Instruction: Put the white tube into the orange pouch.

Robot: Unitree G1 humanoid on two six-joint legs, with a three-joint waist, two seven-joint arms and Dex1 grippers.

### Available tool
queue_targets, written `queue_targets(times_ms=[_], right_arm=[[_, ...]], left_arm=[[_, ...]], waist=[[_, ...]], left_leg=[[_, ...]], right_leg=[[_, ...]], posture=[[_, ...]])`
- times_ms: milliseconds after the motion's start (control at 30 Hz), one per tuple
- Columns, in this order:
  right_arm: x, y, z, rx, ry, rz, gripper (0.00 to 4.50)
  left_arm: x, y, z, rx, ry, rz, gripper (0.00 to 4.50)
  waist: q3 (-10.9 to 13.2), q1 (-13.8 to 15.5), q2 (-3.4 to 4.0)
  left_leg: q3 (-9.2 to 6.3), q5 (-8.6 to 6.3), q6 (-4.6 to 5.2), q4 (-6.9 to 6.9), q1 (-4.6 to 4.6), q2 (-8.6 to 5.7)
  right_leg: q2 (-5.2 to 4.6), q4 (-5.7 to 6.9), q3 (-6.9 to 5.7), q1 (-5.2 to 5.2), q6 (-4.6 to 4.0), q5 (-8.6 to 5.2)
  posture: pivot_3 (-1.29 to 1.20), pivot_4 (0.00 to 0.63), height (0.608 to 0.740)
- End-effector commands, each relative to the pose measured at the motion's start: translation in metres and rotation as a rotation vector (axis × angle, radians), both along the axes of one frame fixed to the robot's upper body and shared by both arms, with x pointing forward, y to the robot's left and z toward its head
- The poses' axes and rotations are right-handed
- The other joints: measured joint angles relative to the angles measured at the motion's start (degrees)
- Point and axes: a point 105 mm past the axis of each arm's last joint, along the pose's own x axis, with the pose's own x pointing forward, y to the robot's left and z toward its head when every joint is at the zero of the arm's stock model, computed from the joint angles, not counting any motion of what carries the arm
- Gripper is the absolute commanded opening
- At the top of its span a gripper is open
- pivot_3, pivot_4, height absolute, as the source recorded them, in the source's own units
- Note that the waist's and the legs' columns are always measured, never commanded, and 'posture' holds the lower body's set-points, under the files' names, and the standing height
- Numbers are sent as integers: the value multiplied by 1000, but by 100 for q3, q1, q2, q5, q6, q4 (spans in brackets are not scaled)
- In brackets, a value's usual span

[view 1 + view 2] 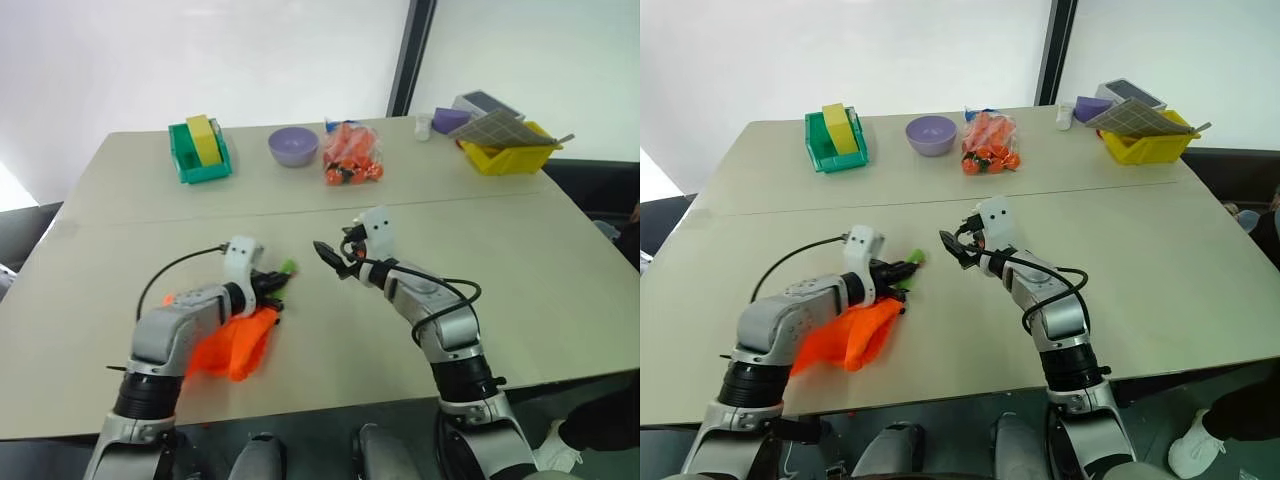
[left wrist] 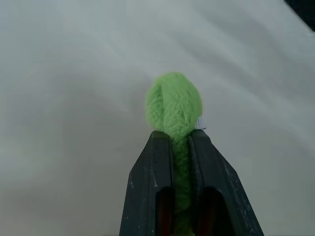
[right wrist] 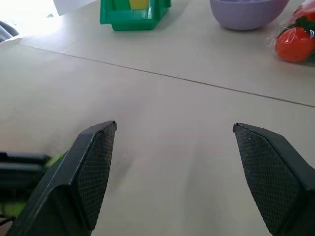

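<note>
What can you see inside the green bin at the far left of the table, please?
A yellow block stands upright inside the green bin, rising above its rim. The bin's walls hide whatever else may lie lower down.

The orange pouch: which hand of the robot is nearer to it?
Left. The left hand is at the orange pouch, shut on its green pull. The right hand hangs open over bare table, apart from it.

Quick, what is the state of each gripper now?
Left gripper: closed on the green pull of the orange pouch.
Right gripper: open, holding nothing.
</note>
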Motion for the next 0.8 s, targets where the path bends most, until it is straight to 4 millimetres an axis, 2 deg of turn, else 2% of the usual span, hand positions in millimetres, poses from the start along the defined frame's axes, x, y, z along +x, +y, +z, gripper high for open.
queue_targets(times_ms=[33,67,133,200,367,500,633,800], right_arm=[[-6,-6,13,1,-38,23,3944],[-9,-6,12,-5,-28,38,3944],[-15,-4,6,-9,20,72,4488],[-21,-1,2,-19,48,105,4500],[-31,9,-4,-8,102,138,4500],[-39,16,-12,-9,158,173,4500],[-45,23,-22,-27,194,208,4500],[-44,33,-32,-44,224,221,4500]], left_arm=[[-1,-12,25,-69,-110,-78,427],[-4,-12,28,-90,-121,-96,875],[-8,-2,34,-63,-172,-121,1860],[-11,13,40,-38,-228,-118,2864],[-13,74,42,33,-282,3,2864],[-32,108,36,91,-269,14,2864],[-44,114,30,130,-266,-13,2864],[-48,114,25,139,-269,-8,2864]], waist=[[0,-7,1],[0,-10,1],[1,-33,1],[2,-43,4],[5,-22,9],[6,-16,10],[10,18,16],[12,14,20]], left_leg=[[0,0,0,0,0,0],[0,0,0,0,0,0],[0,0,0,-1,1,0],[0,0,1,-4,4,1],[0,-1,1,-12,9,2],[1,-1,1,-8,2,0],[1,-1,1,-9,-8,0],[1,-1,1,-7,-12,-1]], right_leg=[[0,0,0,-1,-10,-6],[0,0,0,-1,-14,-8],[0,1,0,-1,-14,-8],[1,3,1,-3,-15,-8],[1,4,2,-5,-21,-14],[-5,-5,2,-5,-15,-21],[-9,-9,1,-11,-21,-21],[-10,-9,1,-15,-19,-22]], posture=[[0,150,740],[0,150,740],[0,150,740],[0,150,740],[0,150,740],[0,150,740],[0,150,740],[0,150,740]])
